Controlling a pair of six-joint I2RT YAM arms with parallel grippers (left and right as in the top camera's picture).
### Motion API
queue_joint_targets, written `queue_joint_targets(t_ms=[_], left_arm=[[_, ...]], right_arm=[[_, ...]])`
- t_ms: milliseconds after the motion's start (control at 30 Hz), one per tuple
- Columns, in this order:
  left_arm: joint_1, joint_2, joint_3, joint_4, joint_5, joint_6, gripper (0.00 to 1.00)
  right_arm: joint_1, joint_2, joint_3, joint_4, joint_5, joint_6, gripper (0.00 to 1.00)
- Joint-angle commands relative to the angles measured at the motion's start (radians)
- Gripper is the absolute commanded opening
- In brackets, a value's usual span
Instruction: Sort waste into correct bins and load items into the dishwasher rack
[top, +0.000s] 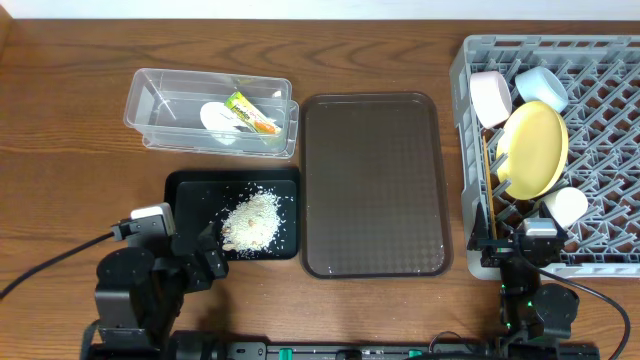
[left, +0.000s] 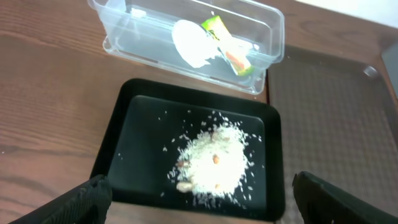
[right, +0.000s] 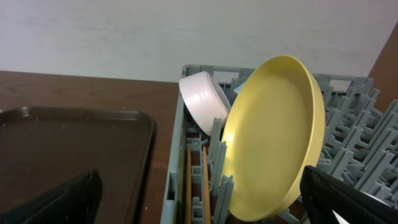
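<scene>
Sorting reads as done: rice (top: 252, 218) lies on the black tray (top: 185, 190), kept from the dry wad (top: 215, 118) and wrapper (top: 250, 110) in the tub (top: 145, 90); plate (top: 533, 150), pink bowl (top: 489, 97), blue bowl (top: 540, 88), cup (top: 566, 205) and chopsticks (top: 488, 185) sit slotted in the rack (top: 610, 110), presumably for draining; left end effector (left: 200, 202) and right end effector (right: 202, 202) both hang released, empty.

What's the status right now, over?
Left gripper, right gripper open, empty. Rice on black tray; paper wad, wrapper in clear tub. Plate, pink bowl, blue bowl, cup, chopsticks in rack. Nothing blocking.
</scene>
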Motion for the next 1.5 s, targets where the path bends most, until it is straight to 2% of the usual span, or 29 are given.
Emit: queue_joint_targets(t_ms=[0,233,433,667,800,1467], left_arm=[[0.024,-0.068,-0.121,0.084,-0.015,0.021,0.95],[0.053,-0.257,-0.401,0.416,-0.013,0.035,0.95],[0.069,-0.374,-0.595,0.687,-0.011,0.154,0.95],[0.091,-0.439,-0.782,0.937,-0.011,0.161,0.95],[0.091,-0.438,-0.792,0.848,0.0,0.161,0.95],[0.091,-0.436,-0.792,0.846,0.0,0.16,0.95]], right_arm=[[0.003,-0.006,-0.001,-0.003,-0.011,-0.005,0.99],[0.003,-0.006,-0.001,-0.003,-0.011,-0.005,0.99],[0.003,-0.006,-0.001,-0.003,-0.011,-0.005,0.99],[0.003,-0.006,-0.001,-0.003,-0.011,-0.005,0.99],[0.003,-0.006,-0.001,-0.003,-0.011,-0.005,0.99],[0.003,-0.006,-0.001,-0.003,-0.011,-0.005,0.99]])
